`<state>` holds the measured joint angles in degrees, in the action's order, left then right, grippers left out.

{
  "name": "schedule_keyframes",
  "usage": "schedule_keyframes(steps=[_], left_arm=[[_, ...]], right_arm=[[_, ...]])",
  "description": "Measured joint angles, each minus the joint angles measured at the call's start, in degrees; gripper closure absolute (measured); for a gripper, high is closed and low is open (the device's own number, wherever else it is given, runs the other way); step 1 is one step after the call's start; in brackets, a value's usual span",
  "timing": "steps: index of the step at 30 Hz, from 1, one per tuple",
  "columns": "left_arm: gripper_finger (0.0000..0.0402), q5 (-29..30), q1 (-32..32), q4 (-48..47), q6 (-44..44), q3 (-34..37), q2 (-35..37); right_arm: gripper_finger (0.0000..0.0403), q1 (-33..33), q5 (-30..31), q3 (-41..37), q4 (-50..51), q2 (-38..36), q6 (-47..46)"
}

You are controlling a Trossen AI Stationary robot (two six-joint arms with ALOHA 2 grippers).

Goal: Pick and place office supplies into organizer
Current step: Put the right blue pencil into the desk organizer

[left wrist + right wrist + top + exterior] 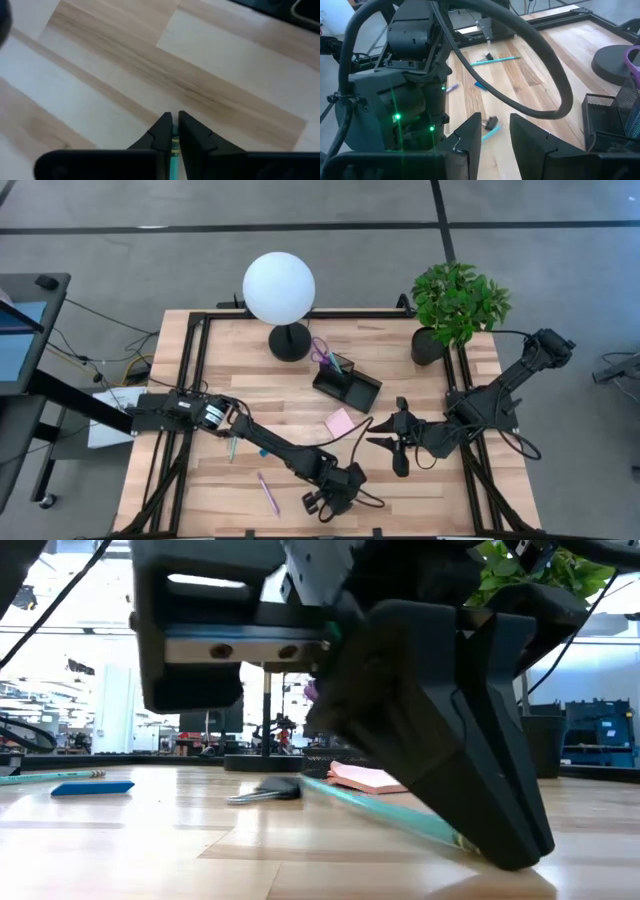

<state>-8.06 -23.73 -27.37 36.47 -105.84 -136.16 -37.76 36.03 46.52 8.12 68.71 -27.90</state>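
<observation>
Both arms reach inward over the table, the left one low at the near edge.

The left arm stretches from the table's left side diagonally toward the near edge, its wrist bent down; the left gripper stands almost at the tabletop, fingers pinched nearly together. The right arm folds in from the table's right side, and the right gripper hangs with its fingers partly apart, holding nothing.

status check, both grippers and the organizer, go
Left gripper down at the table's near edge, shut beside teal pen. Right gripper open, empty, waiting beside it. Organizer at table centre, scissors already in. Sticky-note pad lies between.
</observation>
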Motion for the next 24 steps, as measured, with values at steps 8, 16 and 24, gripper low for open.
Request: schedule_keyframes(steps=[8,16,24], left_arm=[[0.04,7.23,0.11,3.63,-2.83,0.0,0.02],[0.0401,11.85,0.11,3.29,-12.33,-4.67,0.02],[0.0401,10.68,-0.81,-10.44,-13.05,-9.11,0.12]], right_arm=[[0.0307,0.0,0.0,0.0,0.0,0.0,-0.13],[0.0308,-2.13,4.11,0.0,4.51,0.0,-10.77],[0.0307,-14.12,14.96,-0.94,11.35,2.14,-23.03]])
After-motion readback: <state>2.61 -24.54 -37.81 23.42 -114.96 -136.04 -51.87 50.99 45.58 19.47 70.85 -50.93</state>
